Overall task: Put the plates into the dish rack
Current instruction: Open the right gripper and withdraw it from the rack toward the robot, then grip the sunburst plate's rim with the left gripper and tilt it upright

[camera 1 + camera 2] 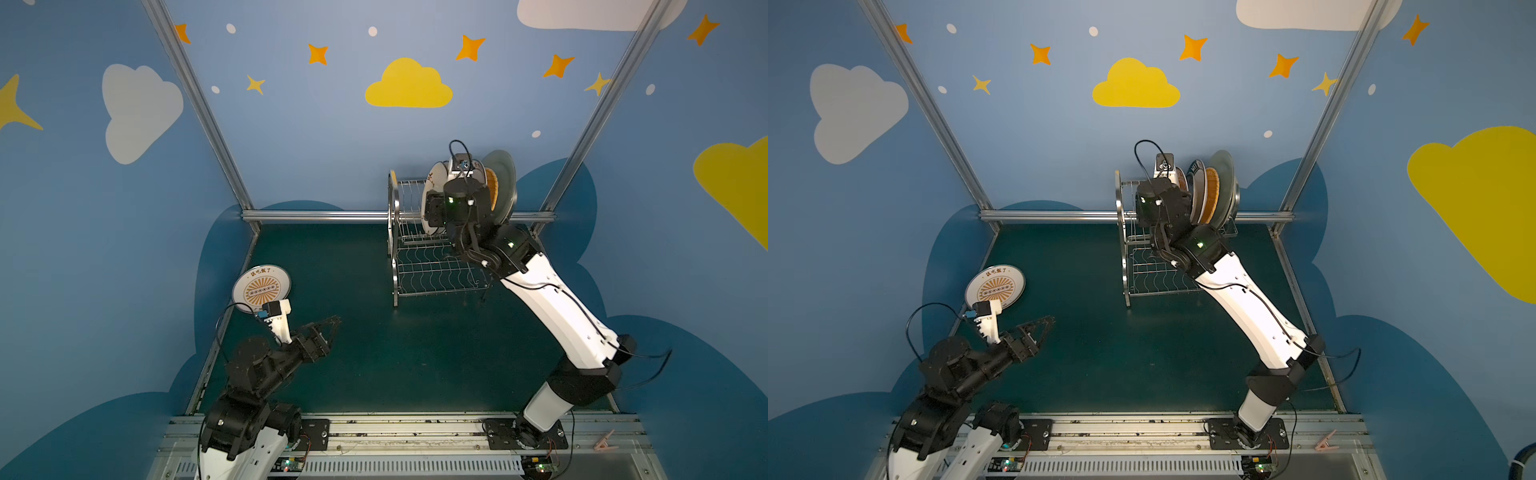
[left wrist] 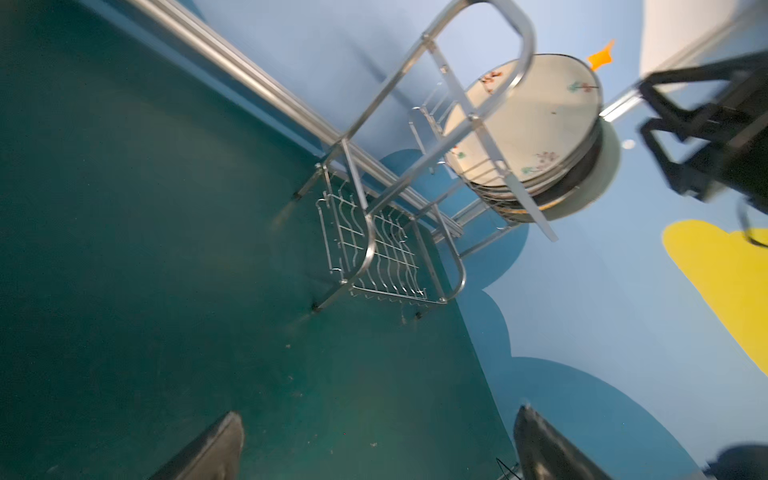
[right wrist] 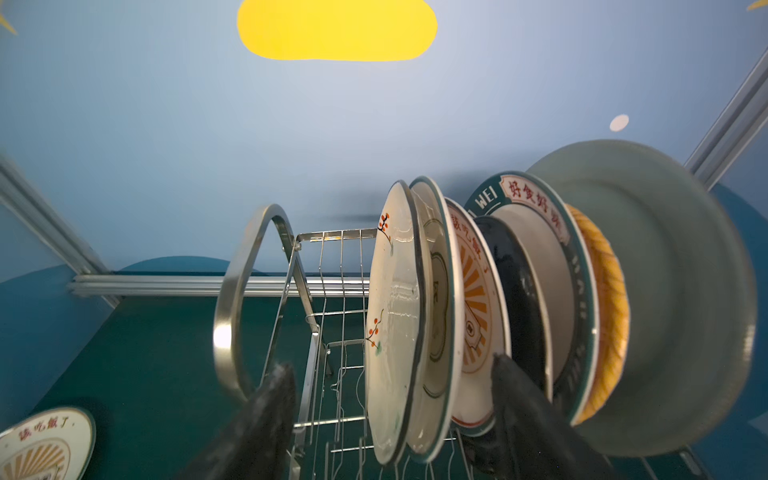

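Straddling the near end of the plate row, your right gripper (image 3: 390, 363) stands wide open at the upper tier of the dish rack (image 1: 391, 224) and grips nothing. The cream floral plate (image 3: 395, 311) stands on edge between its fingers, with a gap on either side.

Behind it stand the cloud-emblem plate (image 3: 436, 291), a sunburst plate (image 3: 478, 299), the black plate (image 3: 519, 291), the teal-rimmed plate (image 3: 548, 249), the yellow woven plate (image 3: 606, 311) and a pale green plate (image 3: 673, 291) at the far end.

Bare slots run from the floral plate to the curved end frame (image 3: 232, 299).

The second sunburst plate (image 1: 262, 286) lies flat near the left edge of the green mat (image 1: 374, 353). Near it, your left gripper (image 1: 330, 332) hangs fully open and empty above the mat. Open mat separates that plate from the rack.
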Controlling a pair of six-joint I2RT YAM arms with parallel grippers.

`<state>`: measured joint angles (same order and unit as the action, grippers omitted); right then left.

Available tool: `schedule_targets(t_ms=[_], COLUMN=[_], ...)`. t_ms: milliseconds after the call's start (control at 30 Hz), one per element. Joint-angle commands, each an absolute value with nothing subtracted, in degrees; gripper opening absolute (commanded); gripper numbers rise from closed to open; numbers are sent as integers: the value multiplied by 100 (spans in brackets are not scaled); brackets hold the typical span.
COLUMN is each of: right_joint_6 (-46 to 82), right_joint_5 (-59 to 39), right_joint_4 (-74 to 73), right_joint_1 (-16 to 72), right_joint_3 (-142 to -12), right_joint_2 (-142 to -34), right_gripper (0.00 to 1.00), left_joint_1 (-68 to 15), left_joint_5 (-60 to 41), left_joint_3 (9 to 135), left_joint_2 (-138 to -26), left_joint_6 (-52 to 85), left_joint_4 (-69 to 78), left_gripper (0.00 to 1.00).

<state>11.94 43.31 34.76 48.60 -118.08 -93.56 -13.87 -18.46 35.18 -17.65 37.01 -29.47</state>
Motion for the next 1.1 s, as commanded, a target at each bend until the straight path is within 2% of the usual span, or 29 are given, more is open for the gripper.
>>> schedule_targets(t_ms=[0, 200, 533, 733, 1067], right_joint_6=[884, 831, 1192, 1516, 1605], right_joint_5=[3938, 3097, 1444, 870, 459], right_joint_4=[2875, 2673, 1822, 984, 419], right_joint_1=[4961, 4958, 4912, 4807, 4738], right_joint_3=[-11204, -9633, -6200, -4729, -3964], right_joint_2=[-8638, -7379, -5127, -4764, -5047], right_gripper=[83, 92, 92, 92, 92], left_joint_1=[-1338, -924, 929, 1865, 2771], left_joint_5=[-1254, -1125, -873, -781, -1116], left_joint_3=[3320, 3060, 2463, 2179, 2114], left_joint_2=[-2283, -3284, -4356, -5341, -7250], left_joint_6=[4279, 5339, 6723, 7097, 7203], left_joint_4=[-2954, -2120, -250, 712, 2290], left_gripper=[100, 100, 100, 100, 90])
